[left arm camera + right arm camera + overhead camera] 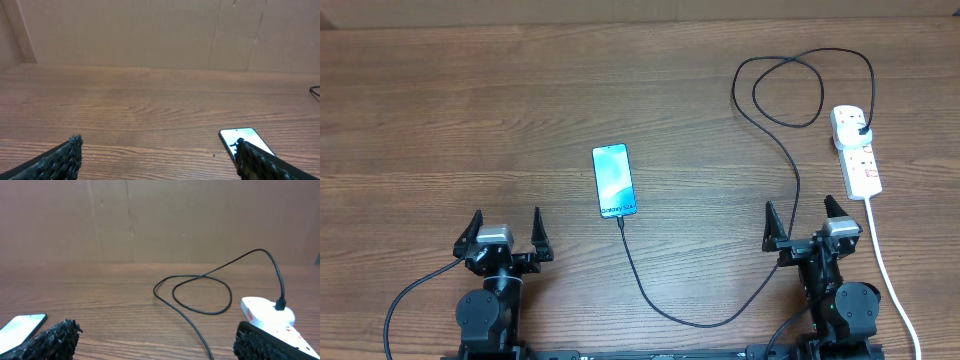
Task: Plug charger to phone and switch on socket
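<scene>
The phone (614, 180) lies flat mid-table, screen lit, its "Galaxy" end toward me. The black charger cable (692, 322) runs from the phone's near end, loops under the right arm, rises and coils at the back right, and its black plug (861, 130) sits in the white socket strip (856, 150). The cable tip looks joined to the phone. My left gripper (505, 232) is open and empty, left of the phone (240, 140). My right gripper (804, 222) is open and empty, near the strip (265, 312), with the cable (200, 332) between its fingers' view.
The strip's thick white cord (890, 275) runs down the right side past the right arm to the table's front edge. A brown cardboard wall (160, 35) stands behind the wooden table (470, 120).
</scene>
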